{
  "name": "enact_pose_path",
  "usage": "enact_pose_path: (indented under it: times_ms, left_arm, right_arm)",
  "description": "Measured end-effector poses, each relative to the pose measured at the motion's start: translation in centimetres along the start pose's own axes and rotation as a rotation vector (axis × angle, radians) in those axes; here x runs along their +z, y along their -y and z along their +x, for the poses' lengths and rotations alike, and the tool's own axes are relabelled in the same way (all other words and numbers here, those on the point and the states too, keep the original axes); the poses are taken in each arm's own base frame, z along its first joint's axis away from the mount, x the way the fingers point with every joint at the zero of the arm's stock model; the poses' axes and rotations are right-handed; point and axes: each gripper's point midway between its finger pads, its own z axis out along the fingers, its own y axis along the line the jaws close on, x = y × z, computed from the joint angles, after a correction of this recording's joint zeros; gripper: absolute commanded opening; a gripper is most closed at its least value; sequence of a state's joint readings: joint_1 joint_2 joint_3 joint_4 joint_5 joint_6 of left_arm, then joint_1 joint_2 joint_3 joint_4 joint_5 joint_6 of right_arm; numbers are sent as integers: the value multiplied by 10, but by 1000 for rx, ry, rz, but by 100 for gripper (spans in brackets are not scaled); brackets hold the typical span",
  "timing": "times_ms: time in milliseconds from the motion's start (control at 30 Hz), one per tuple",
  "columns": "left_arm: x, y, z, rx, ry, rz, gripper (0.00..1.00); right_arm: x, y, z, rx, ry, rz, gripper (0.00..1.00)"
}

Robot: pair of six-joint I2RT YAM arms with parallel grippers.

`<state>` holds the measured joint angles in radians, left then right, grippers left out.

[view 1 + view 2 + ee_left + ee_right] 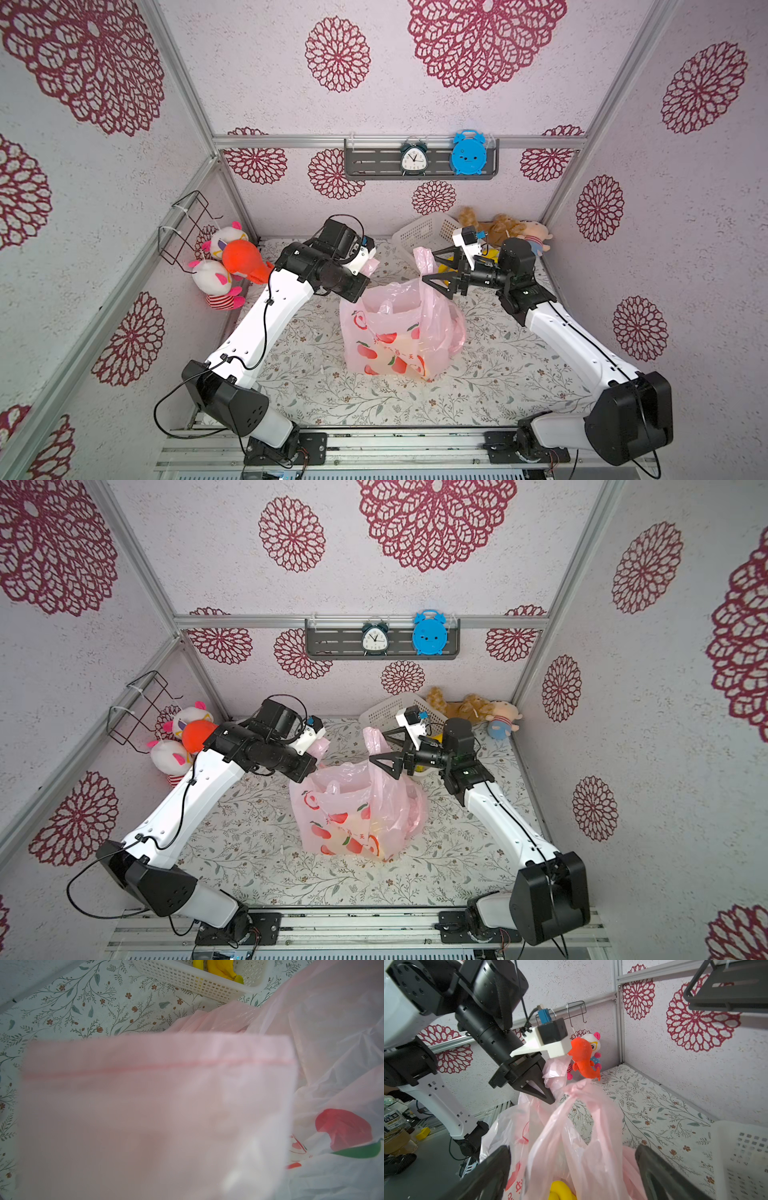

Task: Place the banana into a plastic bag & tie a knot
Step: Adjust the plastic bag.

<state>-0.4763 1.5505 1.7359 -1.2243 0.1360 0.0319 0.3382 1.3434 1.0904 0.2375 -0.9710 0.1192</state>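
The pink plastic bag (399, 332) (353, 812) with red fruit prints stands mid-table, mouth up. A yellow banana (560, 1190) shows inside it. My left gripper (550, 1099) is shut on the bag's left handle (370, 266) and holds it up. That pink film (145, 1115) covers most of the left wrist view and hides the jaws there. My right gripper (434, 270) (384, 750) (573, 1167) is open, its black fingers (496, 1167) standing either side of the bag's upright right handle (426, 262) (577, 1093), apart from it.
A white perforated basket (419, 232) (187, 978) (745, 1157) holding more bananas (220, 970) lies behind the bag. Plush toys sit at the left wall (232, 266) and back right corner (511, 232). On the back wall hangs a shelf (374, 162) with two clocks.
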Motion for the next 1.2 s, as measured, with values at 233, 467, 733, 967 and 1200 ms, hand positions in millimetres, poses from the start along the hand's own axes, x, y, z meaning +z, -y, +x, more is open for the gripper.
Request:
enact_pose_path:
  times_ms: [233,467,733,967,1200]
  left_arm:
    - [0,1,0,1,1,5,0]
    - [0,1,0,1,1,7,0]
    - [0,1,0,1,1,9,0]
    - [0,1,0,1,1,9,0]
    - [0,1,0,1,1,9,0]
  right_arm:
    - [7,-6,16,11,-46,-22,99]
    - [6,-18,48,51,-91,-40,99]
    - [3,-12,56,37,-98,17,99]
    - [0,8,53,2,-89,147,99]
    - [-4,11,50,-9,-84,186,99]
